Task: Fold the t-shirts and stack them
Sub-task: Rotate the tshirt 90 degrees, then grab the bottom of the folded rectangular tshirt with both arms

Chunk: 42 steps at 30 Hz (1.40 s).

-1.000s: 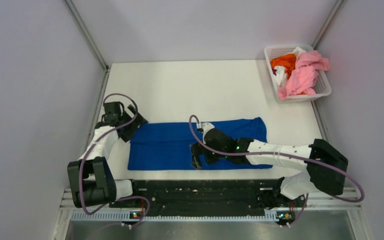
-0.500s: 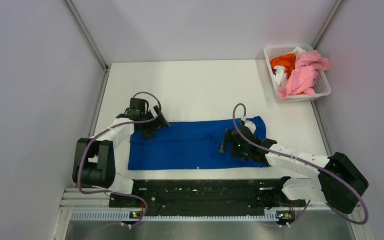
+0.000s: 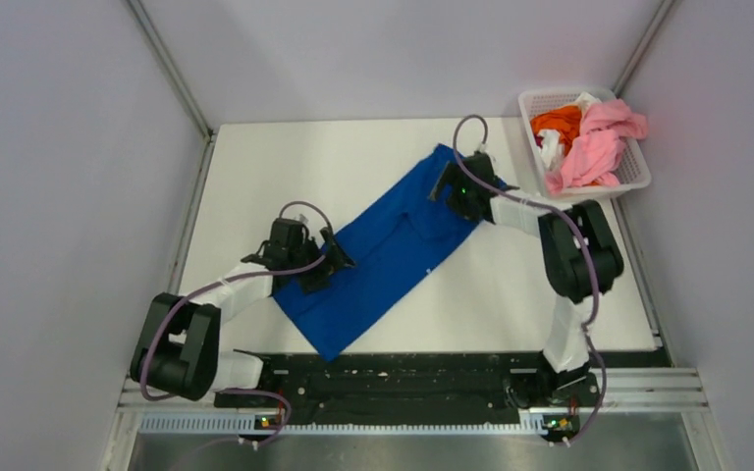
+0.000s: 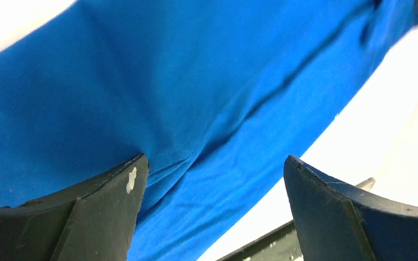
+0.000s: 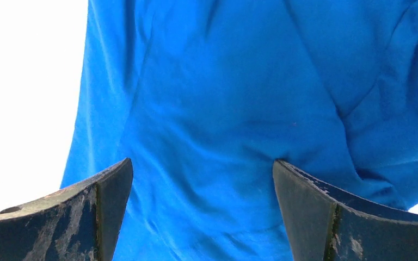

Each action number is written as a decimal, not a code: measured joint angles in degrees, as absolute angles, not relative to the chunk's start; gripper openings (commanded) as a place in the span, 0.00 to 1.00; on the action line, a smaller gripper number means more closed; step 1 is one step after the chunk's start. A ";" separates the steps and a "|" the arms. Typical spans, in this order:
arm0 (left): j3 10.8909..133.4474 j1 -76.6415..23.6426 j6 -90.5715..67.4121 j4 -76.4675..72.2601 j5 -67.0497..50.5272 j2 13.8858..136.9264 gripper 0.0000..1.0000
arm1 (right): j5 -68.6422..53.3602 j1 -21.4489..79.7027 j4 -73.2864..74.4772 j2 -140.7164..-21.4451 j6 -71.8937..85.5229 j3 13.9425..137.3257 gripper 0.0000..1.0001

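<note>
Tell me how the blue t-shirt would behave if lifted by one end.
Likely floppy: the blue t-shirt shows soft creases in both wrist views, so it would probably droop and unfold. Probably light: it lies thin on the table. Pushed, it would likely slide rather than bunch.

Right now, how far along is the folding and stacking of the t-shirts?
Done: the royal blue cloth t-shirt lies folded into a long band. In hand: left gripper and right gripper sit open over its ends, gripping nothing. Remaining: its cross folds, plus the pink, orange and white shirts in the white plastic lattice basket.
</note>
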State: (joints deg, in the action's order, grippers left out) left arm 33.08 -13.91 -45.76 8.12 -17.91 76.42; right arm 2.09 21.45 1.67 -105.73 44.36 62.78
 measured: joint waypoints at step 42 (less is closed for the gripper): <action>29.98 -41.63 -48.80 18.17 -13.87 64.29 0.79 | -3.90 21.98 11.92 -76.64 29.63 52.05 0.99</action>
